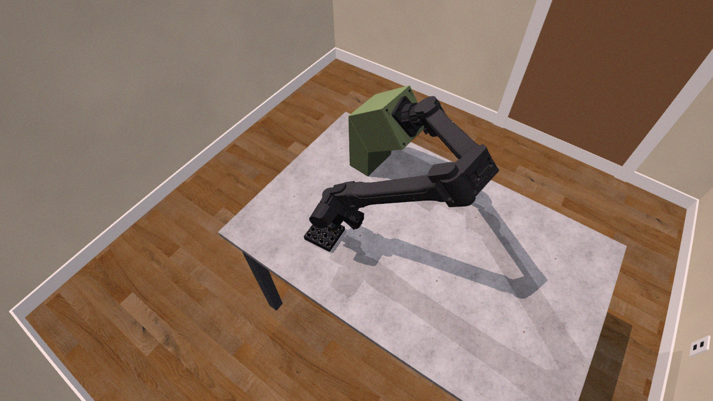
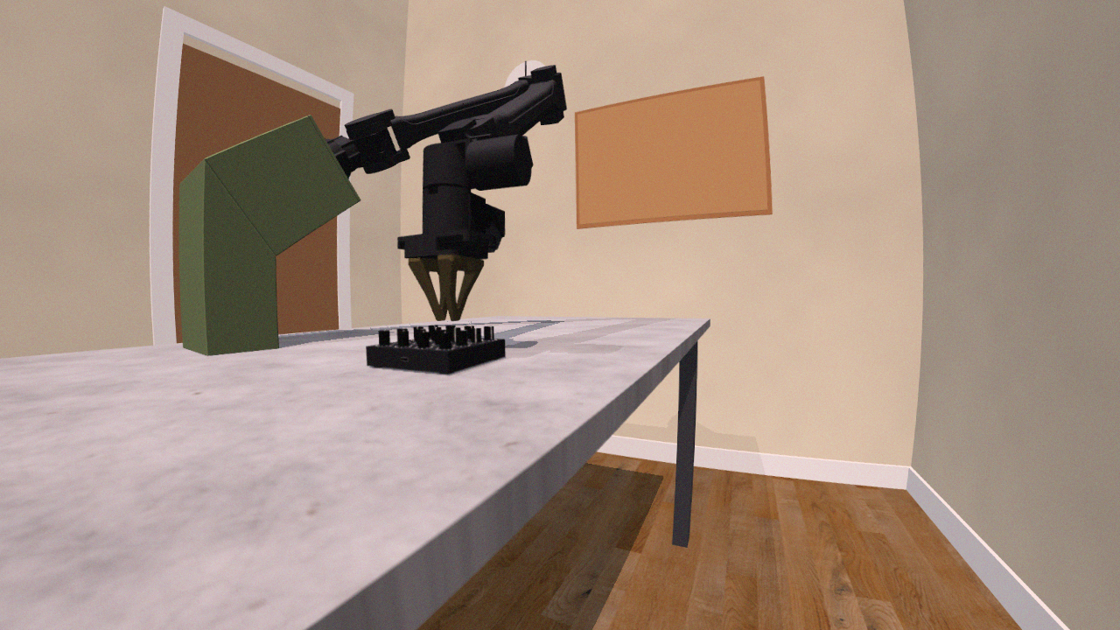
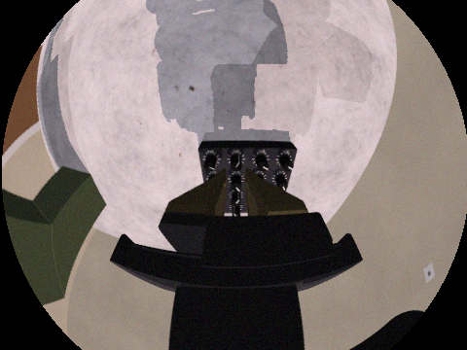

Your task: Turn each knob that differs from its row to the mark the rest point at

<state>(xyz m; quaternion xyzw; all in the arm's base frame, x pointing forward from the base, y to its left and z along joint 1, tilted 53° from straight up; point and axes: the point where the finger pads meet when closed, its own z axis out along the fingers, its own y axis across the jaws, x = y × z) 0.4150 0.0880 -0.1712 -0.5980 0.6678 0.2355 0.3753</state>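
Parted fingers poised right above the knobs!

And here's the tool (image 1: 333,228) (image 2: 448,318) (image 3: 235,173), pointing down over the knob box (image 1: 318,241) (image 2: 407,359) (image 3: 207,145), fingers slightly apart, grasping nothing! The box sits flat on the surface (image 1: 573,259) (image 2: 234,470) (image 3: 122,97), near its left corner in the top view, close to the long lower edge. Look at the wrist view: a column of knobs shows through the gap, while the fingers hide parts of neighbouring knobs! White lines catch the light, but the full rows can't be read. Up goes the black arm (image 1: 394,191) (image 2: 470,101), bent high from its green pedestal (image 1: 374,129) (image 2: 234,234) (image 3: 49,219) near the surface's top corner!
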